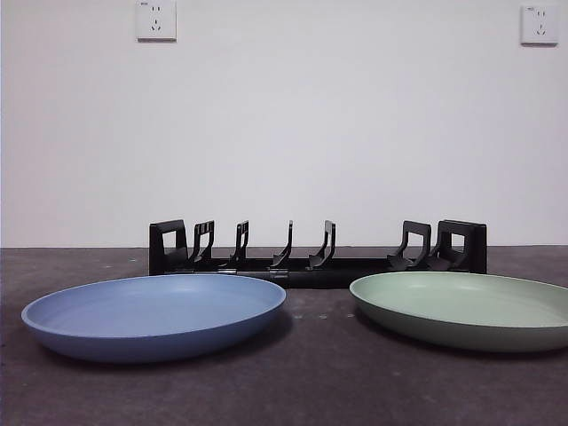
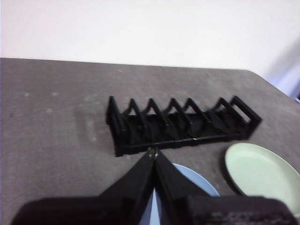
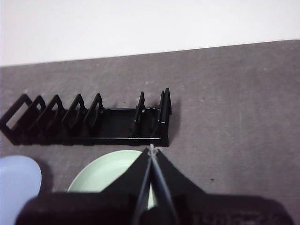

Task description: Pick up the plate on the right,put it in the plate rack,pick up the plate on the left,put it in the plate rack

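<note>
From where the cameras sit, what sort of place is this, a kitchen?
Probably not a kitchen; more likely a test bench in a plain room. A bare dark table stands against a white wall with power sockets, holding only a black plate rack, a blue plate and a green plate.

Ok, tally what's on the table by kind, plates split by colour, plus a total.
Blue plate: 1
Green plate: 1
Plate rack: 1
Total: 3
</note>
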Available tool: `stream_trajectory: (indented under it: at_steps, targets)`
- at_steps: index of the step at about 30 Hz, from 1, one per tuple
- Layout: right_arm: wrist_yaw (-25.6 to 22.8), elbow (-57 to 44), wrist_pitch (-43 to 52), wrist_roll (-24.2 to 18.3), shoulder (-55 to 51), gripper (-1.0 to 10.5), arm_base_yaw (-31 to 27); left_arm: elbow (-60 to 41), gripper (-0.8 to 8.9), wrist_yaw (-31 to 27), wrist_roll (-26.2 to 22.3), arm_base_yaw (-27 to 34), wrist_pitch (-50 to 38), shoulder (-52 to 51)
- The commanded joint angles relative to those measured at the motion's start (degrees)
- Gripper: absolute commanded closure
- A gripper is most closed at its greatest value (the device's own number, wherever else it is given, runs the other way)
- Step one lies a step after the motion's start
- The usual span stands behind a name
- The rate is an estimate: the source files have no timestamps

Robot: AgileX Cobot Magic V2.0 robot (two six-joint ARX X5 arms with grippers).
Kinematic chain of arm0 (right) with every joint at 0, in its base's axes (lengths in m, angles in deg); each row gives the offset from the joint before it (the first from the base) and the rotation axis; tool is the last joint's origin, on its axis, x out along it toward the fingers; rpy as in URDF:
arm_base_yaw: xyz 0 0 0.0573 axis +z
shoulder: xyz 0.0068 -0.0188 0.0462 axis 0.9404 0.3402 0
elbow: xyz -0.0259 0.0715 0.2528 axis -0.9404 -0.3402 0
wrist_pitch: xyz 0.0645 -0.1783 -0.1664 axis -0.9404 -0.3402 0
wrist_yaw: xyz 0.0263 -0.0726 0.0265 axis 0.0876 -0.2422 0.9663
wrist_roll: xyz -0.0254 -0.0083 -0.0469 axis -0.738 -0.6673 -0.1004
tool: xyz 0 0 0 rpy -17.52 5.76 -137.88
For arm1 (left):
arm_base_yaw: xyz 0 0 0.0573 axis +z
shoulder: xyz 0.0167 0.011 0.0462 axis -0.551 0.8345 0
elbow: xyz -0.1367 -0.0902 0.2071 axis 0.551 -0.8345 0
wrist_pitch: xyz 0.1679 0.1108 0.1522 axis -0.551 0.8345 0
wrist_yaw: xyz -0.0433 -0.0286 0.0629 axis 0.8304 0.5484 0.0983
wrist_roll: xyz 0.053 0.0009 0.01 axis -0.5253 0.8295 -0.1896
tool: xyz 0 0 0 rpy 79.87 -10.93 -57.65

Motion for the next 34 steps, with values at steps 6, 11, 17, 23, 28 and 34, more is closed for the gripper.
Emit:
stream_trajectory:
  at_steps: [6, 11, 17, 23, 28, 34]
  targets:
    - [2.01, 9.64, -8.02, -4.13, 5.14, 9.6, 0.0, 10.71, 8.2, 2.1, -5.95, -0.48, 8.26, 3.43]
    - [3.19, 10.95, -9.88, -4.79, 6.36, 9.6, 0.0, 15.15, 8.2, 2.1, -6.54, -1.73, 12.79, 4.63]
    - [3.19, 10.95, -10.88, -5.09, 6.36, 9.4, 0.02, 17.31, 8.12, 3.74, -8.87, -3.13, 14.49, 5.11]
    - [4.37, 10.97, -10.86, -4.9, 6.36, 7.0, 0.02, 17.31, 3.58, 7.17, -8.92, -3.65, 14.56, 5.2]
    - [7.04, 10.97, -11.06, -4.37, 7.17, 4.4, 0.07, 17.31, 1.48, 8.31, -10.95, -4.33, 14.56, 5.31]
    - [8.15, 11.08, -12.63, -4.22, 9.51, 4.4, 0.07, 17.31, 1.49, 8.28, -15.65, -5.92, 14.58, 5.35]
